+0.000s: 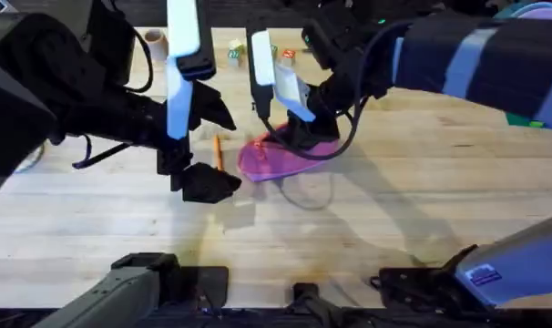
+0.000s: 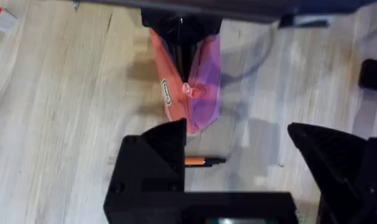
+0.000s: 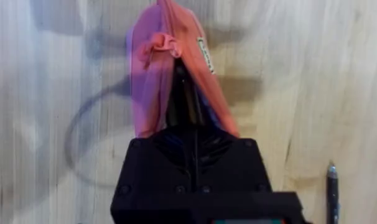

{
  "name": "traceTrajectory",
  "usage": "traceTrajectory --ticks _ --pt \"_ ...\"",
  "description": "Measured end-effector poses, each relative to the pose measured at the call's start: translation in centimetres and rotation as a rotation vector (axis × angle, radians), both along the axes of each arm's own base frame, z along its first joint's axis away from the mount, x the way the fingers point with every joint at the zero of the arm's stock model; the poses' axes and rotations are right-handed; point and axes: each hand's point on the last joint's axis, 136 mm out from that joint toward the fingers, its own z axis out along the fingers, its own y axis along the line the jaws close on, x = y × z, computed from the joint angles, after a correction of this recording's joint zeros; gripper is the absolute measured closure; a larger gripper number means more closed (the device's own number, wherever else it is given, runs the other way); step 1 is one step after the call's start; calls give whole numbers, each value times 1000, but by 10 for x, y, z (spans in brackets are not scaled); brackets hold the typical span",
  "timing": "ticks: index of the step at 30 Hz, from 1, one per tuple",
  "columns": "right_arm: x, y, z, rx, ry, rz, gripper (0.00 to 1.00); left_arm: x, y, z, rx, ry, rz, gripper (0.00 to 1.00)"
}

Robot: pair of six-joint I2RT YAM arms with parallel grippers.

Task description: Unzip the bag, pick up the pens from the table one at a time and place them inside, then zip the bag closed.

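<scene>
Right gripper (image 3: 188, 134) is shut, its fingers pushed into the bag's mouth. Left gripper (image 2: 238, 162) hangs w/ fingers spread directly over the orange pen (image 2: 204, 161), bag just ahead. We're at bag opening; next we open the right gripper inside to spread the mouth.

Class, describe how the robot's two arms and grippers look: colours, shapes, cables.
Both arms are black with white link sections; the left gripper and right gripper have blocky black angular fingers. A thin black cable loops beside the right arm.
</scene>
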Motion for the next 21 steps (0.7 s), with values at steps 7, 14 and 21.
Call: traceTrajectory --ticks 7,14,21 --pt "0 0 -11 -15 24 0 971 0 0 0 0 -1 0 6" --pt "0 0 -10 -15 25 -6 314 3 0 1 0 -12 0 6" --pt "1 -1 -10 -17 21 -5 6 3 0 1 0 -16 0 8"
